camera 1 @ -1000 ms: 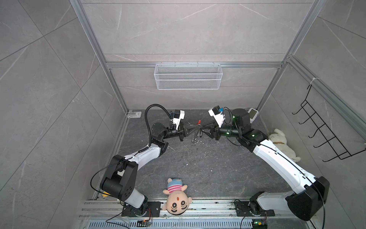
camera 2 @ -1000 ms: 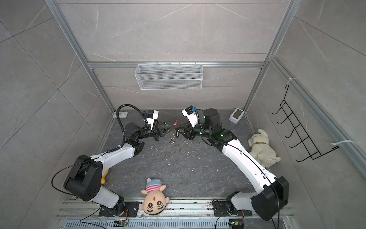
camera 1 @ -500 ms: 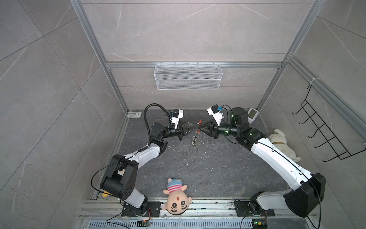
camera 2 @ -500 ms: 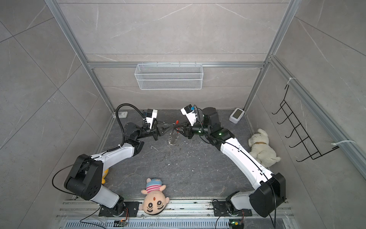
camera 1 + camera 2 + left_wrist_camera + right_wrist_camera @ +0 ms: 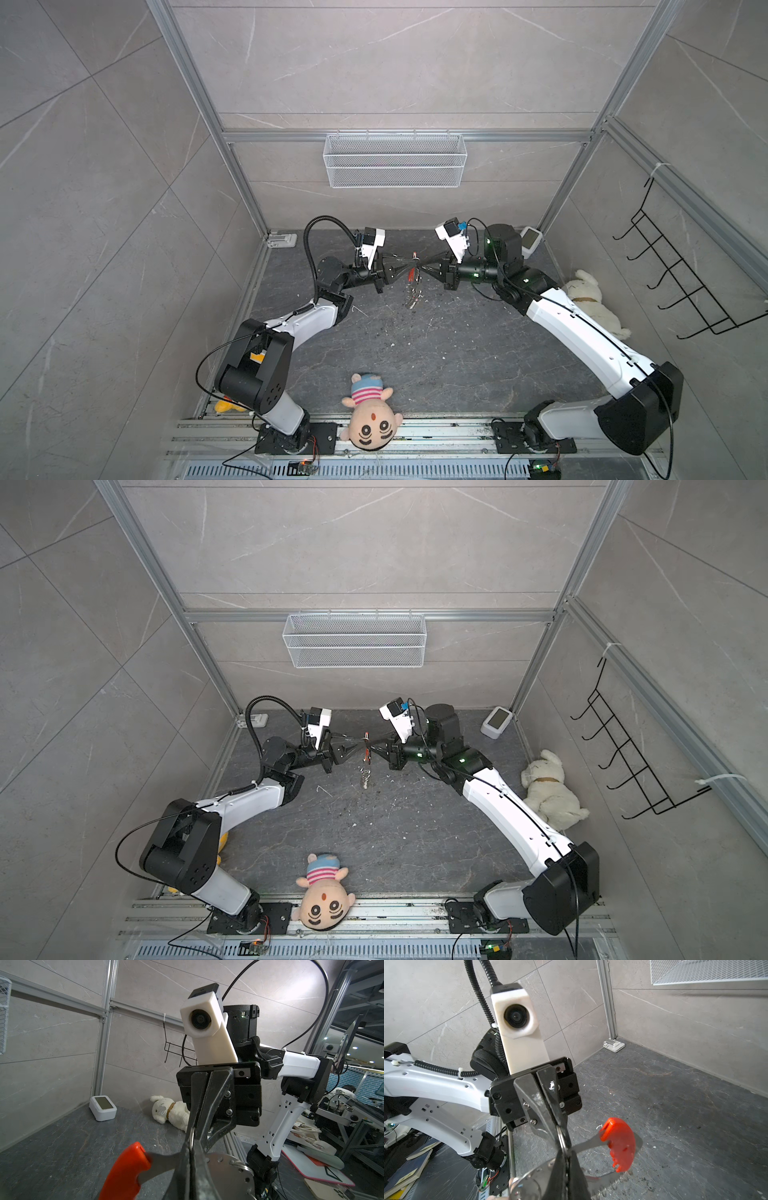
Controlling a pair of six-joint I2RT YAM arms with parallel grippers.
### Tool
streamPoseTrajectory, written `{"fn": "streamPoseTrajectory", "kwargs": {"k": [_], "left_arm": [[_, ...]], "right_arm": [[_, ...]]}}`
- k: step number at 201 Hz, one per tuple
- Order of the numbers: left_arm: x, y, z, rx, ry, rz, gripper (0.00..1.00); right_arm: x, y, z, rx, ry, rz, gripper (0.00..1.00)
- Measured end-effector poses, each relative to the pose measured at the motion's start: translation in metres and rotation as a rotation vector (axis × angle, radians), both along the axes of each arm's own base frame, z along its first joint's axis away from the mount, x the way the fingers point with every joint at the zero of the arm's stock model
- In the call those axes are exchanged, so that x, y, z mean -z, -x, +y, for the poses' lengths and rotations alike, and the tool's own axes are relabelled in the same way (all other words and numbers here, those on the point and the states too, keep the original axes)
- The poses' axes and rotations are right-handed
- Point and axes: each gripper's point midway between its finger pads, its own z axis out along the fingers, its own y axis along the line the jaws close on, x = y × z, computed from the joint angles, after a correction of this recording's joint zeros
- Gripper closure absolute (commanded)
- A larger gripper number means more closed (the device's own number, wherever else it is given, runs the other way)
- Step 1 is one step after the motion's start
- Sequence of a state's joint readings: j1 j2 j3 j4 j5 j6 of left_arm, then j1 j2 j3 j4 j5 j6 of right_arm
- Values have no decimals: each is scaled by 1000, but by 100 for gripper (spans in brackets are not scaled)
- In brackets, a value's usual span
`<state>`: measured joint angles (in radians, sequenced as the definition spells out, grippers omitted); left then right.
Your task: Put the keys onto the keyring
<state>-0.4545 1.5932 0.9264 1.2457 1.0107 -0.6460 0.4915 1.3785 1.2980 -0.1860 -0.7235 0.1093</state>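
**Both tools nose to nose on the keyring, but where are the keys?**

Closest in, by the front rail, a doll (image 5: pixel 372 419) lies face up, well out of the way. Past it, over the middle of the dark surface (image 5: pixel 457 353), the left tool (image 5: pixel 561 1140) and right tool (image 5: pixel 192 1136) meet tip to tip, each pinched tight on the keyring (image 5: pixel 588 1145). That puts the keyring up in the air between them, with the red piece (image 5: pixel 618 1142) beside the pinch and the small rings (image 5: pixel 411 299) dangling down. My guess is that two grips stop the loop swinging or twisting so something can be threaded on. The keys I honestly can't spot anywhere. Further back are a small white box (image 5: pixel 531 239) in the corner and a wire basket (image 5: pixel 395 166) on the wall.
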Motion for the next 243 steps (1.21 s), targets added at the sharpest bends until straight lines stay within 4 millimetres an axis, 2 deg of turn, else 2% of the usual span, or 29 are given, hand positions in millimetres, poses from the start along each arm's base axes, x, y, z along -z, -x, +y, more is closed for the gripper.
{"fn": "streamPoseTrajectory", "kwargs": {"k": [11, 36, 67, 80, 99, 129, 151, 216, 243], "left_arm": [[4, -1, 1, -2, -26, -10, 63], [19, -5, 4, -45, -198, -76, 60], [-9, -4, 10, -86, -375, -293, 60], [-14, -1, 14, -86, -438, -364, 60], [-3, 4, 18, -56, -524, -398, 60], [42, 9, 23, 21, -644, -353, 60], [60, 10, 25, 49, -688, -330, 60], [65, 14, 27, 69, -700, -343, 59], [65, 14, 27, 70, -701, -341, 62]], "right_arm": [[2, 0, 0, -2, 29, -7, 100], [12, -8, 0, 11, 131, -33, 100], [38, -8, 0, 11, 254, -50, 100], [45, -6, 2, 3, 289, -67, 100], [52, -2, 6, -18, 325, -88, 100], [55, 5, 11, -51, 345, -109, 100], [55, 9, 14, -71, 346, -122, 100], [59, 19, 19, -112, 367, -133, 100], [62, 21, 18, -123, 379, -133, 100]]}}
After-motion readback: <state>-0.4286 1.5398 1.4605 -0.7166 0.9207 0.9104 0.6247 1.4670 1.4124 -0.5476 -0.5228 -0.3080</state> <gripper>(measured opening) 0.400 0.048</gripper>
